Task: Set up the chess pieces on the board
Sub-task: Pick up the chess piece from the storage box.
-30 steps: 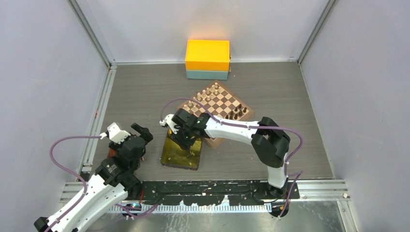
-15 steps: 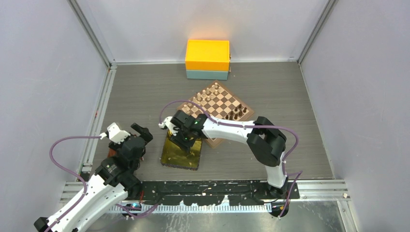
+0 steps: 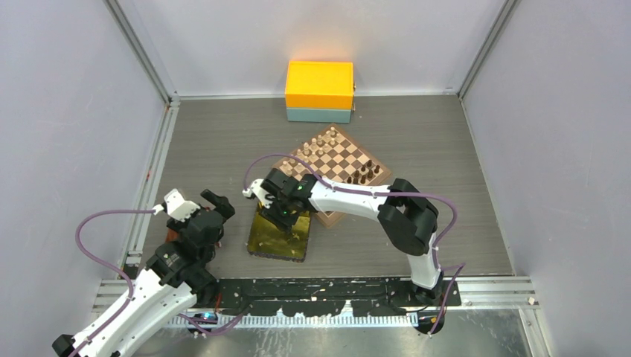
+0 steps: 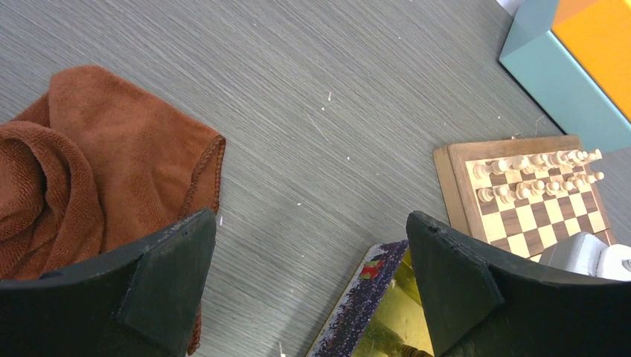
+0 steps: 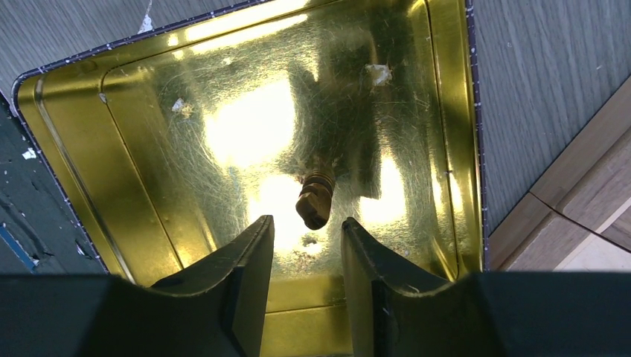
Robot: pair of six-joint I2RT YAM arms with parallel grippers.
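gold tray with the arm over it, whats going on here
The right gripper hangs low over the tray, jaws open, lined up on one dark piece lying in it. The piece sits just ahead of the gap between the jaws and is not gripped yet. The board beside the tray already carries pale pieces and some dark ones. The left gripper waits off to the side near a brown cloth, jaws open and holding nothing.

The right arm (image 3: 350,197) now sits slightly further toward the left of the overhead view, its elbow (image 3: 405,217) drawn leftward from where it was a second ago. The right gripper (image 3: 287,214) has stayed in about the same place in the frame, over the gold tray (image 3: 262,242).
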